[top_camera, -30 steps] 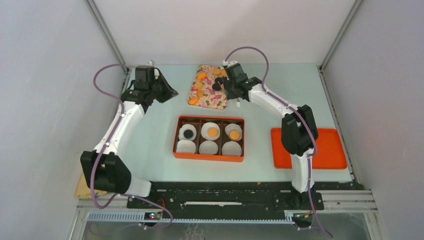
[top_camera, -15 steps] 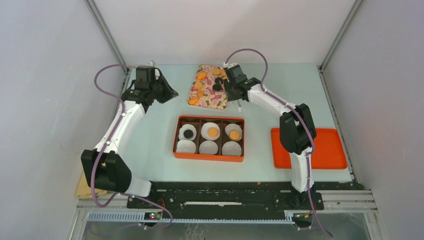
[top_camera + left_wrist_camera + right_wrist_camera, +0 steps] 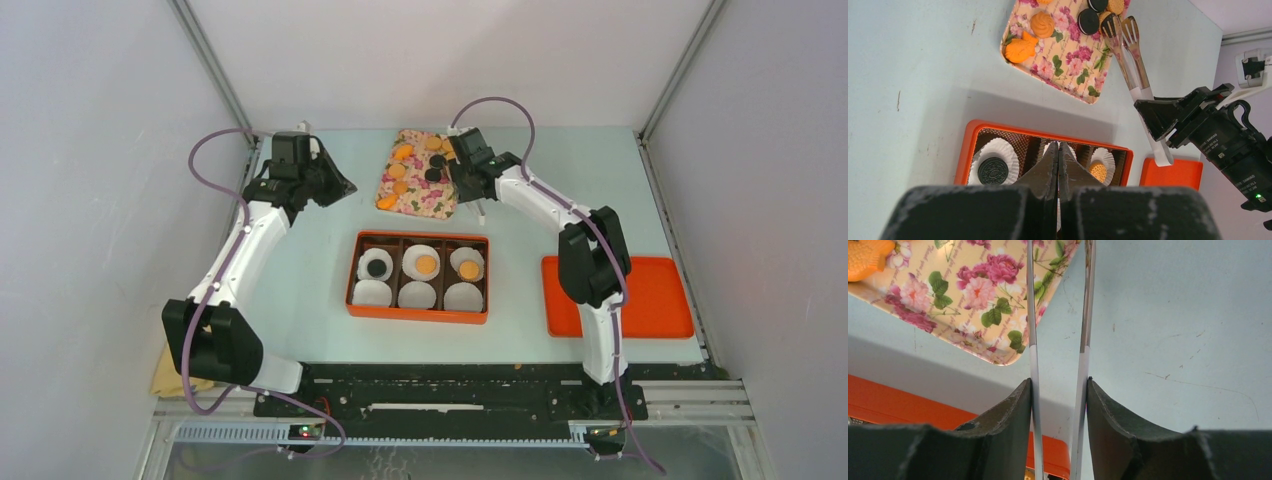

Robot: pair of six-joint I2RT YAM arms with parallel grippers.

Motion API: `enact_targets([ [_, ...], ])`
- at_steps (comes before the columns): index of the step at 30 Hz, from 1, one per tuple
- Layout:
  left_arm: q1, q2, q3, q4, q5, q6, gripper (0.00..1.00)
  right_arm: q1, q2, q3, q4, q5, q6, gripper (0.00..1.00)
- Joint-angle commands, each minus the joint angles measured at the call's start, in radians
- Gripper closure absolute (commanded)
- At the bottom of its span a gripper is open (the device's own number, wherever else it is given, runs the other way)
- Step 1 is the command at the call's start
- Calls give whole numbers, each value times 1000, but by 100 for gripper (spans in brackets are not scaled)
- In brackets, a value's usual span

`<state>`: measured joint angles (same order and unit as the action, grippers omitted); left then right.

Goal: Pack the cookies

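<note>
- Top external view: the cookies [image 3: 398, 171] not yet packed lie on the floral tray [image 3: 430, 204] at the far middle of the table [image 3: 300, 250]. The supply includes orange-tan pieces and a black sandwich cookie [image 3: 1088, 21].
- The orange box [image 3: 417, 316] sits nearer the arms, just in front of the floral tray. It has six compartments, each lined with a white paper liner [image 3: 417, 295].
- The three far compartments are filled, one cookie per liner: a black one on the left, orange ones in the middle and on the right. The three near liners are empty, so the task appears about half done.
- The right gripper [image 3: 1058, 390] is clamped partway closed on a pair of tongs [image 3: 1144, 93], with its fingers pressing both blades near the handle end. This grip lets the jaws squeeze the blades and gives a reach suited to small flat pieces.
- The tong tips sit over the right side of the floral tray, just beside the black sandwich cookie. They do not hold a cookie.
- The left gripper [image 3: 1058, 150] is fully closed and empty. It is parked to the left of the floral tray, out of the working path.
- An orange lid [image 3: 650, 300] lies to the right of the box, presumably for closing it later.
</note>
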<state>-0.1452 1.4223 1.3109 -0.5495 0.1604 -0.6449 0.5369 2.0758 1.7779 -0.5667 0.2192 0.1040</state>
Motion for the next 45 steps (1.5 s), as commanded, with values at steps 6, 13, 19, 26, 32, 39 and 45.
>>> enact_targets([
  [6,-4,-7,37,2,10,27,100,-8,92,167,-74,-6,-17,51],
  [13,-4,14,36,11,46,19,100,-3,74,163,-90,15,-6,59],
  [19,-4,-17,29,10,38,17,100,11,-52,89,-31,19,1,73],
  [26,-4,-48,27,1,28,16,100,39,-184,28,-50,14,8,80],
  [32,-3,-65,44,-29,-8,20,100,120,-362,-106,-74,-24,14,82],
  [39,10,-85,55,-64,-21,20,100,322,-614,-265,-153,-109,5,82],
  [45,9,-117,35,-70,-42,24,100,466,-707,-343,-182,-157,21,81],
])
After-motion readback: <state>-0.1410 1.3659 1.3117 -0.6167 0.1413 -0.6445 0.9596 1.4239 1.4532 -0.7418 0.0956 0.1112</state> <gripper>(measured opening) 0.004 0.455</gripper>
